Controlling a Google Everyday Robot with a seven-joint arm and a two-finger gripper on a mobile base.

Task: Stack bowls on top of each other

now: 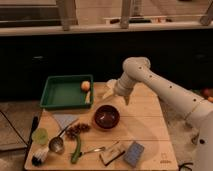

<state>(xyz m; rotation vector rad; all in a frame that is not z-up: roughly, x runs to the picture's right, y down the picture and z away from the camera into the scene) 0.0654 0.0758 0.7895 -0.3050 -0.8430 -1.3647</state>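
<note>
A dark brown/maroon bowl (106, 117) with a glossy inside and a reddish rim sits upright in the middle of the wooden table (145, 125). I see no separate wide orange-red bowl. My gripper (120, 95) hangs from the white arm (165, 90) at the table's back, just behind and slightly right of the bowl, above the table and apart from the bowl. A small pale cup-like object (109, 89) sits right by the gripper's left side; I cannot tell whether they touch.
A green tray (59, 93) at the back left holds an orange fruit (85, 85). In front lie a grey cloth (64, 120), a metal ladle (57, 144), a green cup (40, 135), a green vegetable (76, 150), a fork (93, 149) and a blue sponge (133, 153).
</note>
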